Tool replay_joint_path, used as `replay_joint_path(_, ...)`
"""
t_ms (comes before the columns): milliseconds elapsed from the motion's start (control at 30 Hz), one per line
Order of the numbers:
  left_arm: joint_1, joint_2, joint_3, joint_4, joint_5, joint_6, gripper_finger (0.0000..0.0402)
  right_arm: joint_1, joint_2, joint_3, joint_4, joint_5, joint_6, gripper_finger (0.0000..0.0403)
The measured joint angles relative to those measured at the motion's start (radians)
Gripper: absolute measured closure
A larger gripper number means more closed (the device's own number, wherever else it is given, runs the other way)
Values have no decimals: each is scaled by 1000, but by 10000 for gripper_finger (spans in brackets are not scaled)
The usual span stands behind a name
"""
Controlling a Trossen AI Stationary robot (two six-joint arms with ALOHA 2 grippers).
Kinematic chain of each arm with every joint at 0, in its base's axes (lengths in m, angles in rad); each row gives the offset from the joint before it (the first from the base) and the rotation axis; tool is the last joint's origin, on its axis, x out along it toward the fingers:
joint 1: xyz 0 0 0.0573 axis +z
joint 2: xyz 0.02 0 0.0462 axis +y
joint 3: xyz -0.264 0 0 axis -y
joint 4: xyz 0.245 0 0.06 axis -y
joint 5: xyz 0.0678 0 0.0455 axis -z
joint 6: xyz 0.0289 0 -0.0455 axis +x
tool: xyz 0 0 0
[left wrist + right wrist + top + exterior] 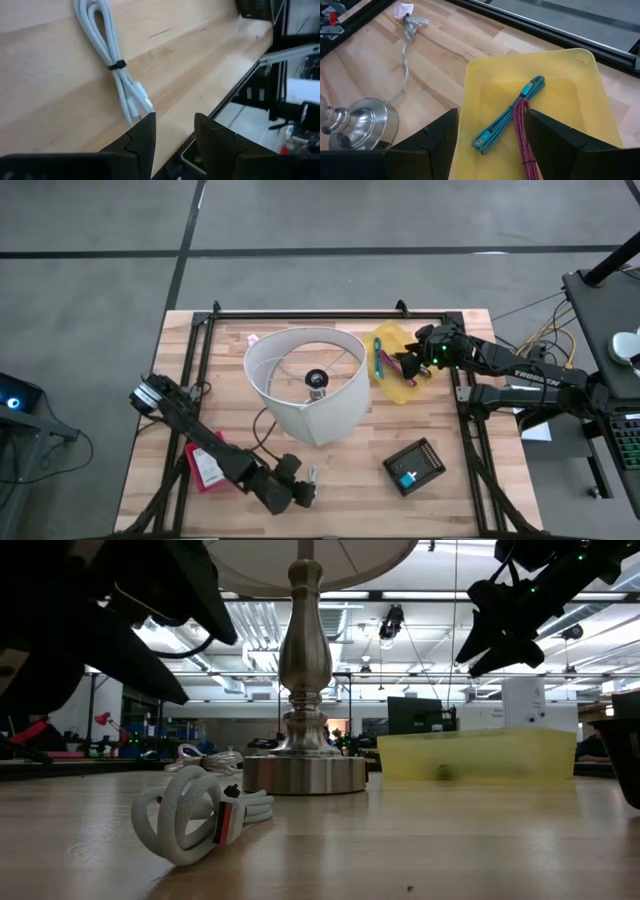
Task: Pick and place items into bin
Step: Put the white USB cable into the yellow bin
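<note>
The yellow bin [392, 340] stands on the table's far right part, beside the lamp. In it lie a teal braided cord [507, 120] and a red braided cord [522, 135]. My right gripper [492, 117] hovers open above the bin [560, 75], its fingers on either side of the red cord without touching it. My left gripper [172, 125] is open and low over the table's near edge. A bundled white cable [112, 60] lies on the wood with its plug end just beside one fingertip. In the low view the cable [190, 815] rests coiled on the table.
A lamp with a white shade [310, 380] and a silvery base [303, 770] stands mid-table, its thin cord trailing toward the far edge. A black device [413, 465] lies near right and a red packet [207, 467] near left under my left arm. Black frame rails border the table.
</note>
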Motion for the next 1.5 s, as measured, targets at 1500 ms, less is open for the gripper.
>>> replay_joint_path(1500, 19, 30, -29, -23, -58, -125, 283, 0, 2, 0, 3, 1, -31, 188)
